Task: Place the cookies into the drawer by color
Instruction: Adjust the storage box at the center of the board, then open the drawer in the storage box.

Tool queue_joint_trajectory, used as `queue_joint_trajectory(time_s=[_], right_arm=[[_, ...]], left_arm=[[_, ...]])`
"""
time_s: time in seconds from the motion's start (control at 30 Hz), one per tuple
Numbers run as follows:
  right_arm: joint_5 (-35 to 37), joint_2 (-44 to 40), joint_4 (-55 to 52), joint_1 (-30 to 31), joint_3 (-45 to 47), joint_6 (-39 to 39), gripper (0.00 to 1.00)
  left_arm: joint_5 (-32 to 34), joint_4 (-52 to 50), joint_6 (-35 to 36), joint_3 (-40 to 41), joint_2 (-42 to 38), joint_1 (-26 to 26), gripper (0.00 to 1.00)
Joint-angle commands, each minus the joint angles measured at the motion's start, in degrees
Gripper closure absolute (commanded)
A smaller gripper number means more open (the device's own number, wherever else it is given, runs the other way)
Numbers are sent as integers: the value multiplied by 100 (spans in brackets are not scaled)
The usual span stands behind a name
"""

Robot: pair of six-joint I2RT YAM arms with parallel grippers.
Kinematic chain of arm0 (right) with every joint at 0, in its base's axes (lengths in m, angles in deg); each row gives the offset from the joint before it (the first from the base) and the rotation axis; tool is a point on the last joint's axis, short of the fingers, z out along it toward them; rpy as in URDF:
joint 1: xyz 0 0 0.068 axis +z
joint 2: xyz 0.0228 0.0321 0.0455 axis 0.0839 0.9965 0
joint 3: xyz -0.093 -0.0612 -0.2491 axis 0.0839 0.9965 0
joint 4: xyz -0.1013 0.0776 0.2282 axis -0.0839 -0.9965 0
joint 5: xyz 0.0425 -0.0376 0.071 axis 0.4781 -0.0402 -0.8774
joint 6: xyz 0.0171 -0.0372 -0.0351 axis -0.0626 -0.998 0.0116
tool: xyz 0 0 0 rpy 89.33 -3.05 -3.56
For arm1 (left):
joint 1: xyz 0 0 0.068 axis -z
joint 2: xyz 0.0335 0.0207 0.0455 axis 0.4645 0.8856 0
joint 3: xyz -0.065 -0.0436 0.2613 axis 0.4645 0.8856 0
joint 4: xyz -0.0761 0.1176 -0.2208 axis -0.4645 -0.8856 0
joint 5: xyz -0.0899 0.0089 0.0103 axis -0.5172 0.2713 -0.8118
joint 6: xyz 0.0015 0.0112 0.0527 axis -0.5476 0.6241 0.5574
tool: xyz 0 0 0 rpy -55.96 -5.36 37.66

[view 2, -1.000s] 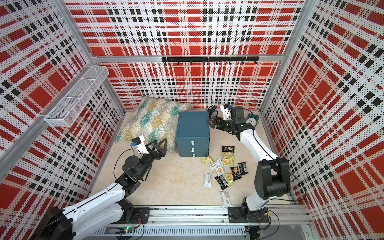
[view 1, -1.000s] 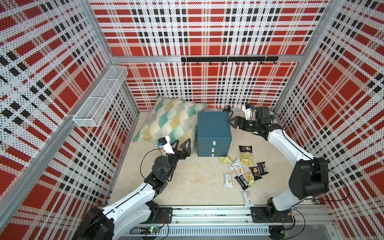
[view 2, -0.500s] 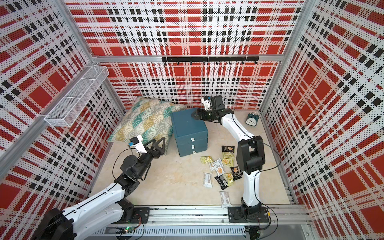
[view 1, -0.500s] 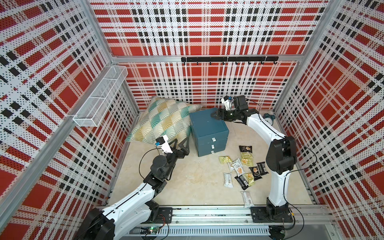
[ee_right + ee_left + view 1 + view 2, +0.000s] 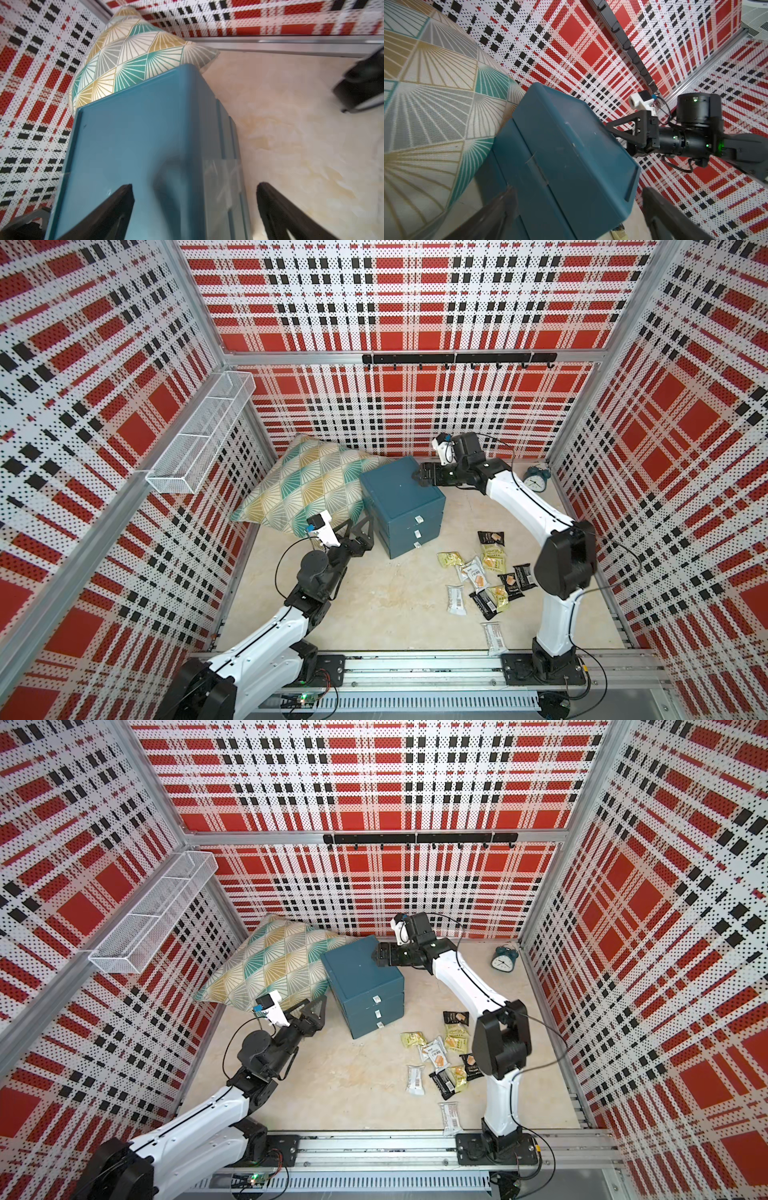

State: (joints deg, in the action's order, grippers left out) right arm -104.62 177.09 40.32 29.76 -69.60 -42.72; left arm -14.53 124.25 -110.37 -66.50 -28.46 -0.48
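Drawer newly askew, tabs toward the cookies; left claw and right claw agape

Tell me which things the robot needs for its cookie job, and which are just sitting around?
For the job:
cookies
drawer

Just lying about:
pillow
alarm clock
wire basket
hook rail

pillow crowding drawer, bare floor beside cookies
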Motion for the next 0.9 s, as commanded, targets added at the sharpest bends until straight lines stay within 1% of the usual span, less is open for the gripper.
queue_joint_trajectory(time_s=[0.0, 0.1, 0.2, 0.3, 0.37, 0.4, 0.47, 0.5, 0.53, 0.67, 0.73, 0.77, 0.83, 0.87], right_arm=[[739, -1148, 330, -41, 794, -98, 0], [718, -1928, 563, -11, 1738, 44, 0], [707, -2729, 1002, 44, 2801, 351, 0], [402, -3360, 1634, 44, 3769, 723, 4], [317, -3558, 1878, 67, 4164, 958, 7], [256, -3604, 1986, 88, 4310, 1170, 9], [137, -3610, 2219, 191, 4562, 1351, 14], [81, -3570, 2315, 248, 4635, 1432, 16], [19, -3504, 2355, 309, 4660, 1465, 17], [-10, -3127, 2561, 657, 4604, 1583, 27], [98, -2952, 2630, 792, 4550, 1604, 33], [123, -2839, 2672, 840, 4508, 1621, 38], [107, -2637, 2740, 925, 4412, 1652, 42], [118, -2545, 2770, 967, 4367, 1665, 42]], left_arm=[[-193, 226, 201, -153, 141, 270, 0], [-196, 229, 343, -291, 335, 546, 0], [-224, 225, 413, -413, 545, 715, 0], [-290, 206, 405, -507, 732, 727, 0], [-294, 136, 395, -559, 798, 687, 0], [-297, 82, 386, -590, 819, 652, 0], [-381, -49, 387, -657, 876, 534, 0], [-449, -135, 370, -704, 922, 443, 0], [-529, -193, 328, -753, 962, 356, 0], [-871, -202, 134, -796, 1141, 28, 1], [-967, -205, 123, -835, 1225, 6, 2], [-1002, -202, 115, -861, 1285, 17, 2], [-1091, -205, 71, -913, 1373, 13, 3], [-1134, -203, 63, -936, 1428, 8, 3]])
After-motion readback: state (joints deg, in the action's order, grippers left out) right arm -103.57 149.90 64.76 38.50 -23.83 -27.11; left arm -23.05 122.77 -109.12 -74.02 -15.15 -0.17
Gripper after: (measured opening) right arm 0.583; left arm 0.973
